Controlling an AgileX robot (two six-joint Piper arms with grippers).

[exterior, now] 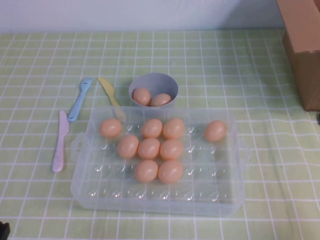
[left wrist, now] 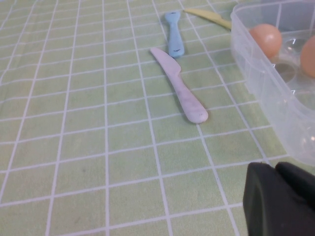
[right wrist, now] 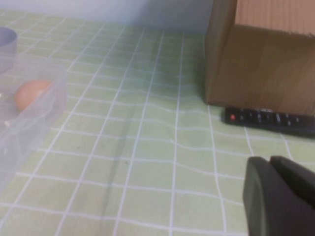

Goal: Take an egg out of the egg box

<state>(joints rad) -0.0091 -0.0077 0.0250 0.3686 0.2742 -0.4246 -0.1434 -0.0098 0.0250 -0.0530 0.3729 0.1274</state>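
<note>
The clear plastic egg box (exterior: 230, 197) lies in the middle of the table and holds several peach-orange eggs. One egg (exterior: 215, 130) sits alone in its far right part. The others cluster left of centre, such as the egg (exterior: 148, 148). My left gripper (left wrist: 275, 167) is shut and empty, low over the cloth near the box's left wall (left wrist: 275, 93), with an egg (left wrist: 266, 39) in sight. My right gripper (right wrist: 269, 160) is shut and empty, to the right of the box (right wrist: 34, 120), where the lone egg (right wrist: 30, 93) shows.
A grey-blue cup (exterior: 153, 82) with two eggs stands behind the box. A blue fork (exterior: 80, 98), a yellow knife (exterior: 110, 95) and a pink knife (exterior: 60, 142) lie to its left. A cardboard box (exterior: 302, 45) stands far right, with a black remote (right wrist: 268, 119) beside it.
</note>
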